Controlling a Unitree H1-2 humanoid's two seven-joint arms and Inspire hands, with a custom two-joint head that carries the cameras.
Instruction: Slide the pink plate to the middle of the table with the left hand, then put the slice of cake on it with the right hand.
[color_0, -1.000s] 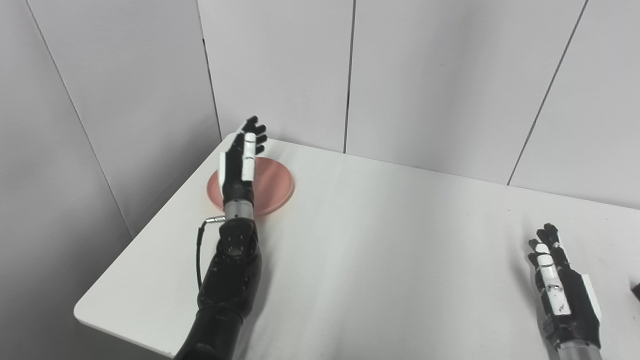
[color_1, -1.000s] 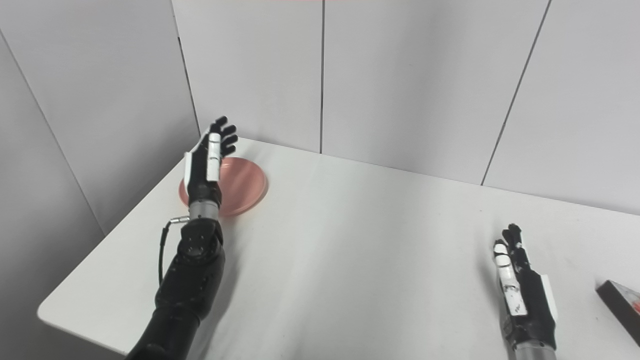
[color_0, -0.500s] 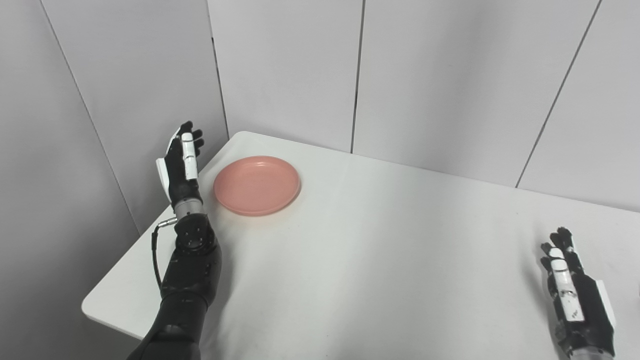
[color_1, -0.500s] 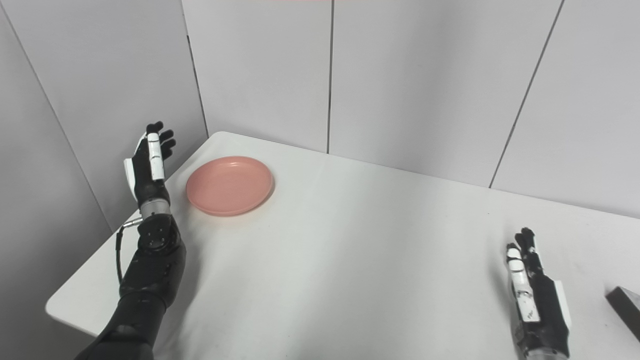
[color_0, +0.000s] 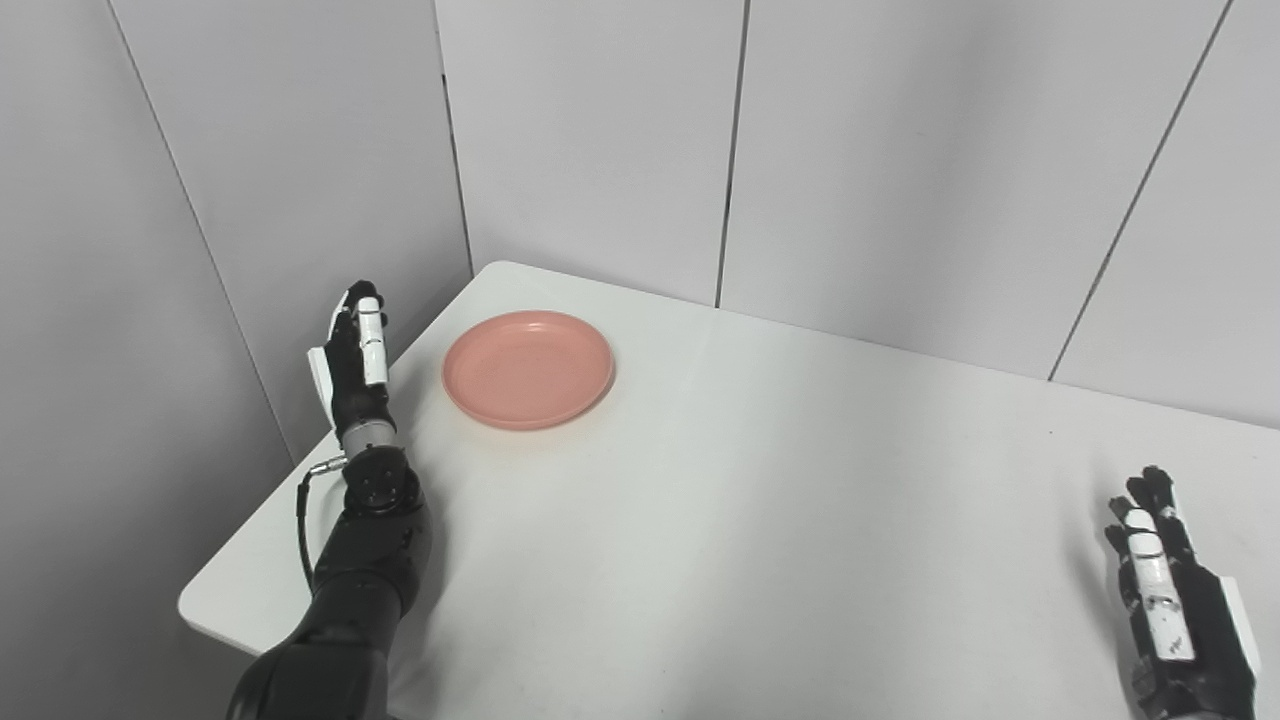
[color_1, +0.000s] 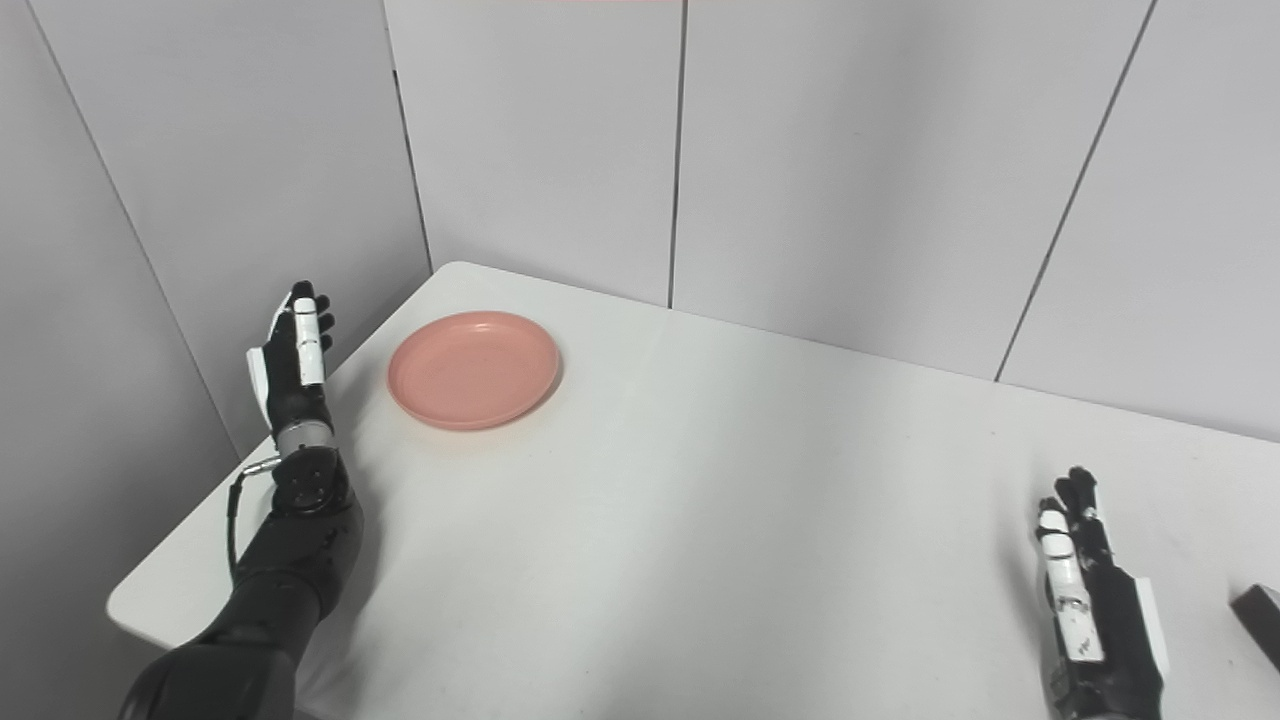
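L robot hand (color_0: 352, 368) moved off pink plate (color_0: 528, 368); now just beside, fingers apart, empty.

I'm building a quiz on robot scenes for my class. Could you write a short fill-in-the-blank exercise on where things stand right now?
1. The plate is coloured ____.
2. The plate lies near the table's far ____ corner.
3. The left hand, held upright beside the plate, holds ____.
4. The right hand is near the table's ____ edge.

Missing words: pink; left; nothing; right
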